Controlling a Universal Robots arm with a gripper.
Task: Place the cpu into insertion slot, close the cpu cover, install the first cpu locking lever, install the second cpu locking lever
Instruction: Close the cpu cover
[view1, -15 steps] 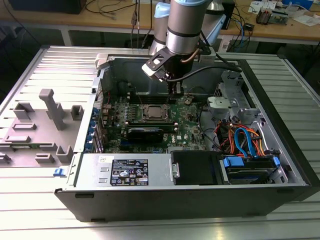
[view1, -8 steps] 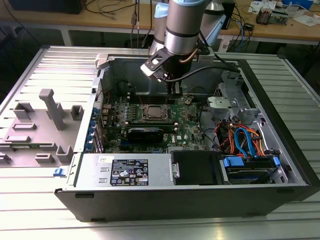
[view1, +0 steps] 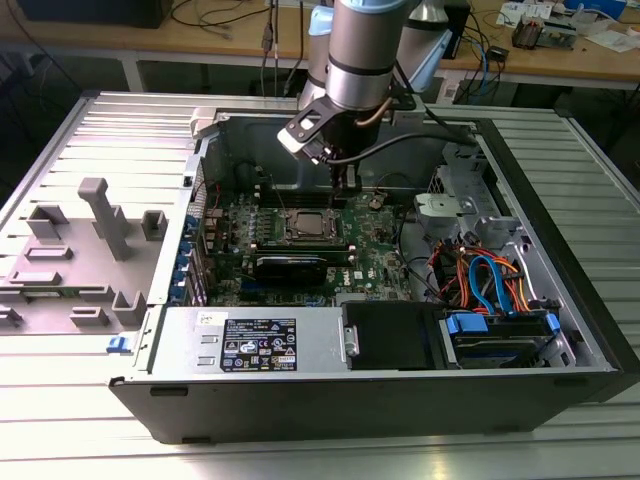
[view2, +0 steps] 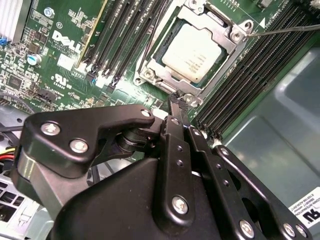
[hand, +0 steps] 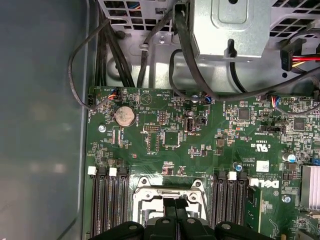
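**Gripper tip at the edge of the socket, chip seated under its frame**

In the exterior view the arm reaches down into an open computer case (view1: 400, 395) that lies on a slatted metal surface (view1: 60, 410). The gripper (view1: 343, 185) hangs over the green motherboard (view1: 375, 245), just beside the cpu (view1: 305, 226) and on its far side.

In the second wrist view the gripper (view2: 178, 100) is pressed together. Its two black fingers (view2: 172, 135) meet at a narrow tip with nothing visible between them. That tip sits at the outer edge of the silver socket frame; whether it touches the metal I cannot tell. The cpu (view2: 196, 47) lies flat in the insertion slot with its pale metal top facing up. The cpu cover (view2: 226, 62) is down around it, its square window framing the chip. A thin locking lever (view2: 285, 30) runs from one corner of the frame out across the long black memory slots (view2: 125, 35). Whether it is latched cannot be made out.

In the first wrist view the gripper (hand: 175, 204) shows the same closed pair of fingers, over the middle of the insertion slot (hand: 148, 196). Banks of memory slots stand on either side. The round coin battery (hand: 123, 116) sits well apart from the socket, near the board's edge, and black cables (hand: 185, 45) loop beyond it.

Outside the case, on the exterior view's left, grey plastic fixtures (view1: 100, 220) stand on the surface.
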